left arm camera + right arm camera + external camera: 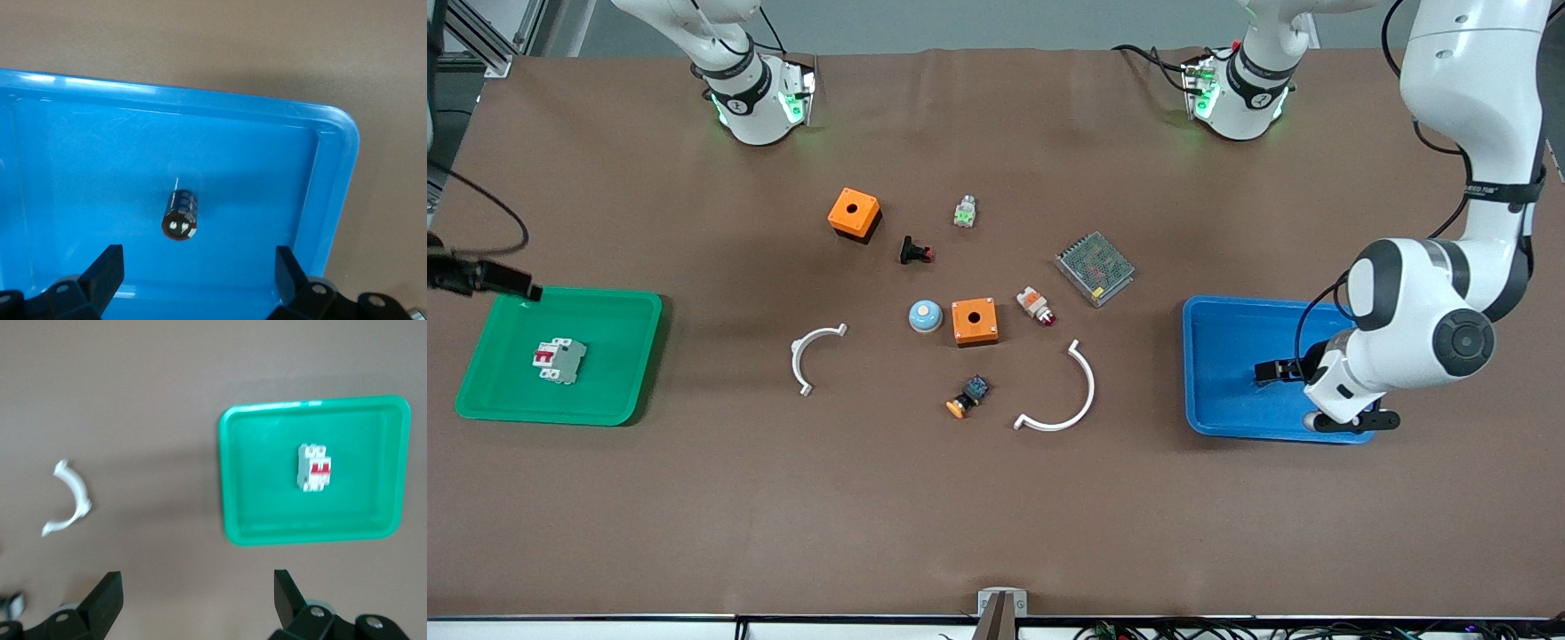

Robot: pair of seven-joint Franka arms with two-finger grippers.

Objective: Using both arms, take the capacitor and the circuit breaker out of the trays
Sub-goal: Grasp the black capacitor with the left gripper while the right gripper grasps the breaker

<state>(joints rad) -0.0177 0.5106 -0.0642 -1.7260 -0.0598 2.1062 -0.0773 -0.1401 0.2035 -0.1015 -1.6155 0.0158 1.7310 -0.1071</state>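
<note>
The capacitor [180, 215], a tiny black cylinder with light marks on its end, lies on its side in the blue tray [253, 167], apart from any finger. My left gripper [200, 267] hangs open and empty over it. In the front view the left gripper [1282, 371] is over the blue tray [1227, 356] and the arm hides the capacitor. The breaker [560, 360], white-grey with a red lever, lies in the green tray [614, 311]. It also shows in the right wrist view [315, 468]. My right gripper [198, 587] is open and empty, high up beside the green tray [253, 520]; its tip [523, 289] shows over the tray's corner.
Between the trays lie two orange boxes [854, 212] [974, 321], a black button with red tip [914, 252], a blue dome [925, 316], a white-and-orange part [1035, 305], a mesh-topped unit [1095, 268], a green-white part [964, 212], a blue-black button [969, 396] and two white arcs [811, 354] [1067, 400].
</note>
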